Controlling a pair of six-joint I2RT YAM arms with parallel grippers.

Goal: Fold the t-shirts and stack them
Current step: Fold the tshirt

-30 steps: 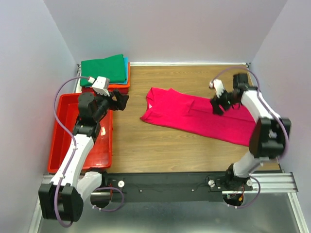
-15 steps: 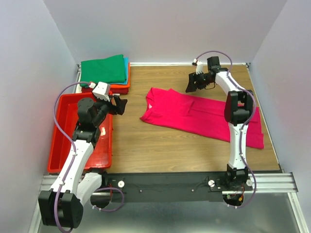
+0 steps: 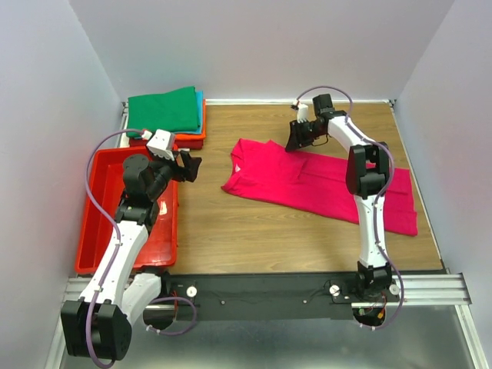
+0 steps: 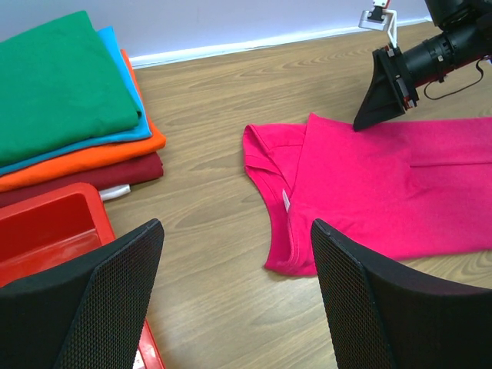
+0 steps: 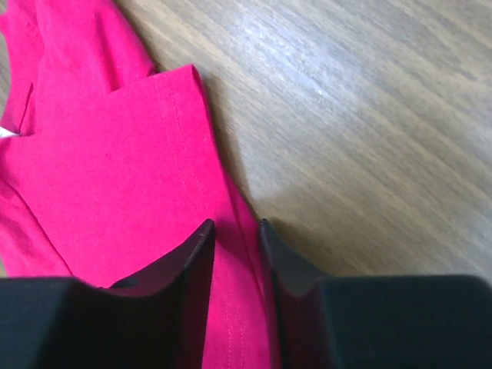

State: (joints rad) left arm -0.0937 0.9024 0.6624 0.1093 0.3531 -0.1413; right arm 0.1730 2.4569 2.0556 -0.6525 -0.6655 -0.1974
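Right pincer [image 5: 234, 227] swung over, straddling far edge of magenta t-shirt [image 5: 115, 169].

Magenta t-shirt [image 3: 307, 181]: soft matt cloth. Worktop [image 3: 215, 231]: smooth wood-grain, slight sheen. Tray [image 3: 96, 215]: glossy red plastic. Folded stack [image 3: 165, 111]: matt cloth.

Red plastic tray [image 3: 161, 231] at the left edge of the brown wood-grain surface [image 3: 231, 231], long side running front to back, near end close to the black rail [image 3: 261, 294] along the front. Pale lilac walls [image 3: 261, 46] on three sides, with a white strip [image 3: 254, 101] at the foot of the back one.
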